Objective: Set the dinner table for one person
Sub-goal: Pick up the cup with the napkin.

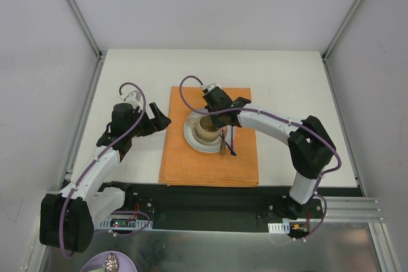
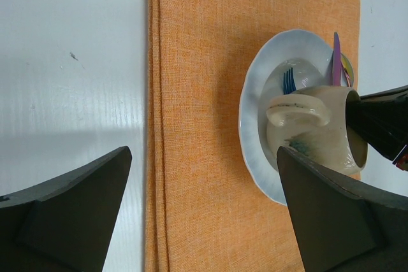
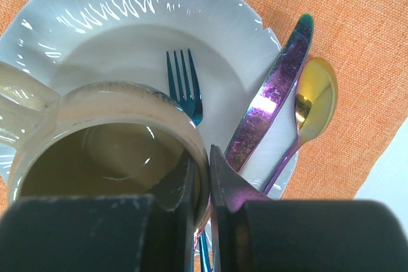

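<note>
One mug (image 3: 108, 138) is pinched at its rim by the right gripper (image 3: 203, 176), over the single plate (image 3: 127, 36) on the orange placemat (image 1: 185, 164), mid dinner table (image 1: 287, 81). One fork (image 3: 185, 87), one knife (image 3: 274, 93) and one spoon (image 3: 312, 100) lie on that plate, long axes near-to-far. The left gripper (image 2: 203, 157), spread and empty, hovers left of the placemat, farther from the mug.

You have an orange cloth (image 1: 207, 157) on the desk (image 1: 287, 81), with a white plate (image 3: 127, 30) on it. A beige mug (image 3: 108, 151) is over the plate, and a blue fork (image 3: 185, 87) pokes out beside it. A purple knife (image 3: 274, 93) and a gold spoon (image 3: 315, 97) cross the rim.
</note>
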